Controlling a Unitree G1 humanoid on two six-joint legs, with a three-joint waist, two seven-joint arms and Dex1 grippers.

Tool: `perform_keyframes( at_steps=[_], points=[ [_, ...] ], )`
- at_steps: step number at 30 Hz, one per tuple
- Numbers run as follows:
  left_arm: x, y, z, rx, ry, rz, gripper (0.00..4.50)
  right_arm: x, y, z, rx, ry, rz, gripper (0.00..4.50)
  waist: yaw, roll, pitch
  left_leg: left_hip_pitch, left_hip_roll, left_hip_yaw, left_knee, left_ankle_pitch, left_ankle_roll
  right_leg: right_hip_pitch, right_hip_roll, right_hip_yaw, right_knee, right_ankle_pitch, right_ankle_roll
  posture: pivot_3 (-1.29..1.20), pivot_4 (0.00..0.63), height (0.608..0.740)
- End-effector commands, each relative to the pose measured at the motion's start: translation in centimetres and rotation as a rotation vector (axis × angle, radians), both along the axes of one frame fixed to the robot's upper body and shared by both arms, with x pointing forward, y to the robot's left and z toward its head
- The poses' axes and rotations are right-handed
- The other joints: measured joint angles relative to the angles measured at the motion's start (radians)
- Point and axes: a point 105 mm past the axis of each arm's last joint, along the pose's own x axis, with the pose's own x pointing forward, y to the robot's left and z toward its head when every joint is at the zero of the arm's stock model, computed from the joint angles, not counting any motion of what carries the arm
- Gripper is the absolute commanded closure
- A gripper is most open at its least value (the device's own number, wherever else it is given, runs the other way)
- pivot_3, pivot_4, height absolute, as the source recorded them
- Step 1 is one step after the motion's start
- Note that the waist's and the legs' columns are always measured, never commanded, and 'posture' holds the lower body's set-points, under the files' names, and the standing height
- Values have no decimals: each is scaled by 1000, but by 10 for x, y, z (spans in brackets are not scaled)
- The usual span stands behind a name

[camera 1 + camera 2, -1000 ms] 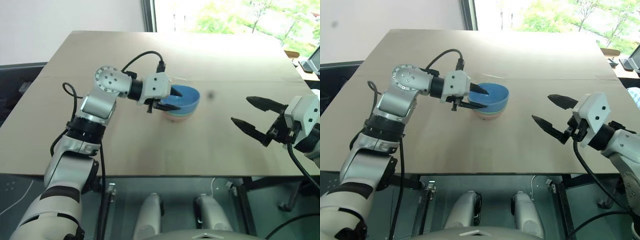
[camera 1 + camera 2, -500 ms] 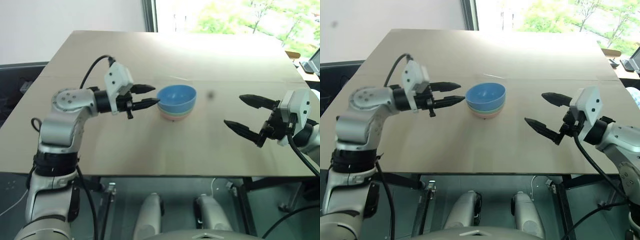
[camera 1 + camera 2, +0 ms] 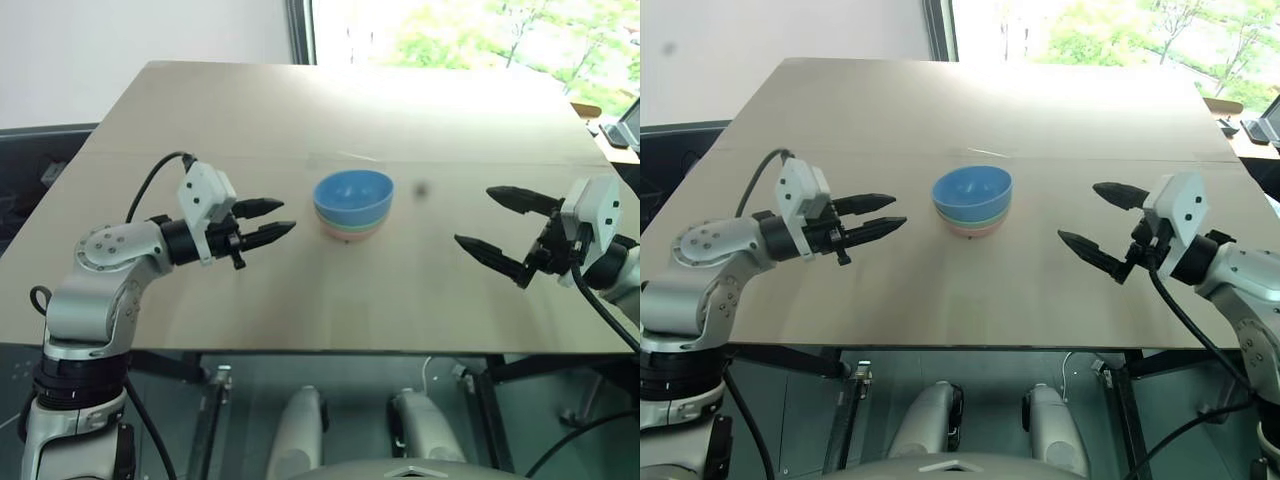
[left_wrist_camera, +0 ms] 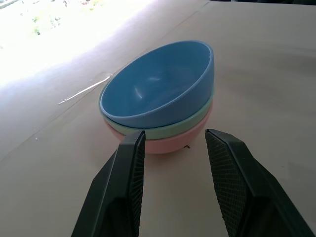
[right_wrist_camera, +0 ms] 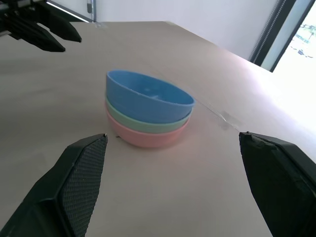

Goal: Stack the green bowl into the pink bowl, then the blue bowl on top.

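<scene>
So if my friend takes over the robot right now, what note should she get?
Left gripper: open, holding nothing, beside the stack and clear of it.
Right gripper: wide open, holding nothing, off to the stack's other side.
Bowls: pink bowl at the bottom on the table, green bowl in it, blue bowl on top, sitting a bit tilted.
Done: all three stacked.
Left: nothing, maybe level the blue bowl.

The three bowls are sitting nested near the middle of the worktop: the pink bowl at the bottom, the green bowl in it, the blue bowl on top. My left gripper is hanging to their left, my right gripper well apart to their right, both pointing toward the stack, touching nothing.
</scene>
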Motion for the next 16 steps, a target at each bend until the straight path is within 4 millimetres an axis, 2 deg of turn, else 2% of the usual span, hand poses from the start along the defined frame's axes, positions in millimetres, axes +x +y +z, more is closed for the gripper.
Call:
perform_keyframes(
  at_steps=[1, 5, 8, 16],
  points=[
    [-3, 11, 5, -21, -29, 36, 2458, 0, -21, -3, -69, -6, -99, 18, 0, 0, 0, 0, 0, 0, 0, 0, 0, 0, 0, 0, 0, 0, 0, 0, 150, 740],
    [-8, 17, -3, -24, -5, 47, 2458, -4, -46, -16, -115, 60, -183, 18, 1, 0, 0, 0, 0, 0, 0, 0, 0, 0, 0, 0, 0, 0, 0, 0, 150, 740],
    [-13, 22, -7, -25, 19, 41, 2458, -8, -60, -16, -114, 88, -210, 18, 0, 0, 0, 0, 0, 1, 0, 0, 0, 0, 0, 0, 0, 0, 0, 0, 150, 740],
    [-18, 34, -12, 0, 51, 54, 2458, -10, -63, -14, -123, 109, -188, 18, -3, 0, -1, 1, 0, 1, 0, 0, 0, 0, 0, 1, 0, 0, 0, 0, 150, 740]
  ],
)
